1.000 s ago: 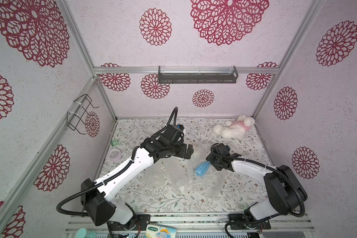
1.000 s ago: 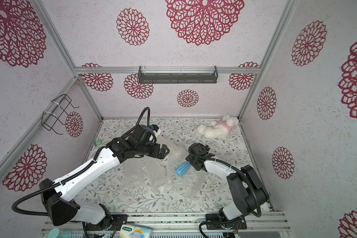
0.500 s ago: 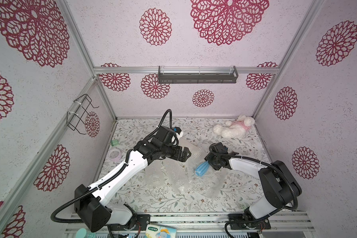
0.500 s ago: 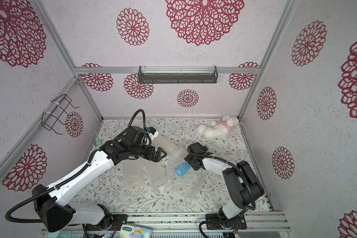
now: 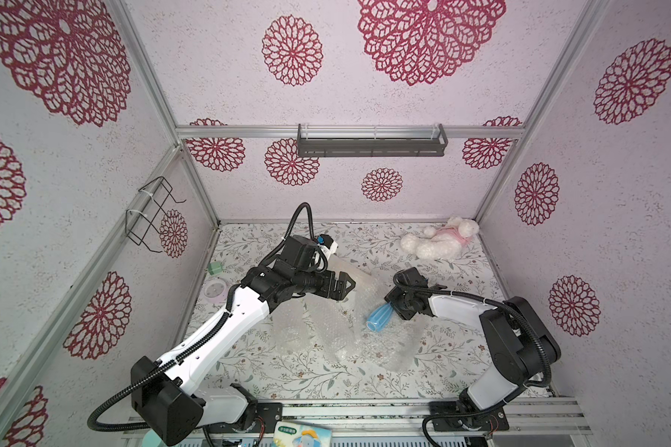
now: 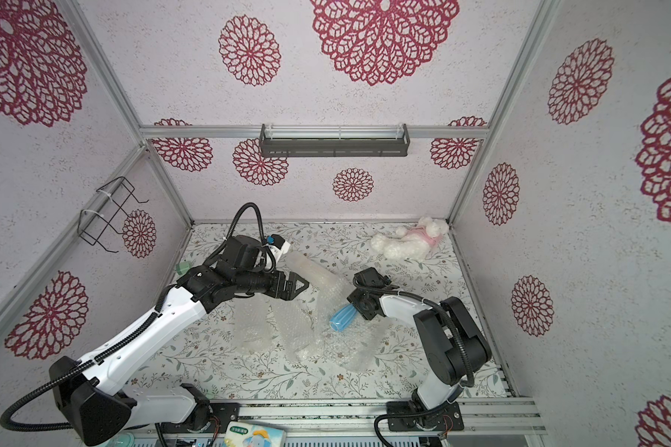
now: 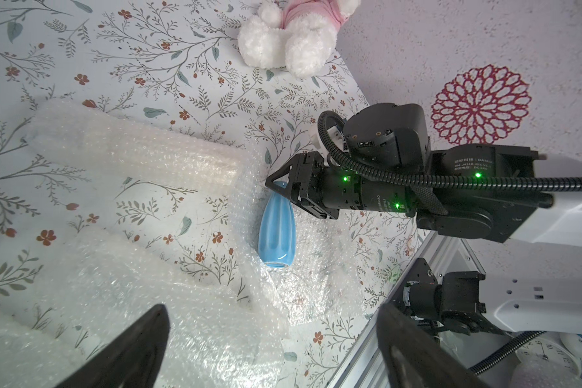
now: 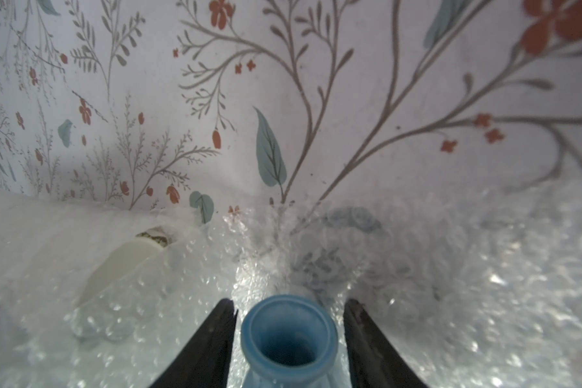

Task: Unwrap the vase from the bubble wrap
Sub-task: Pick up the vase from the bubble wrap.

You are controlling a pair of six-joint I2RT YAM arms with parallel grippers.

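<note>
Your right pincer (image 8: pixel 288 301) straddles the neck of the blue vase (image 7: pixel 276 231), which lies on loose bubble wrap (image 7: pixel 131 161); you cannot tell if it grips. Your left pincer (image 5: pixel 343 286) hangs released, empty.

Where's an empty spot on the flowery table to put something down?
Two bare patches: the near strip between the bubble wrap and the front rail, and the far strip between the left arm and the plush toy. The middle is crowded: wrap, blue vase, right gripper.
</note>
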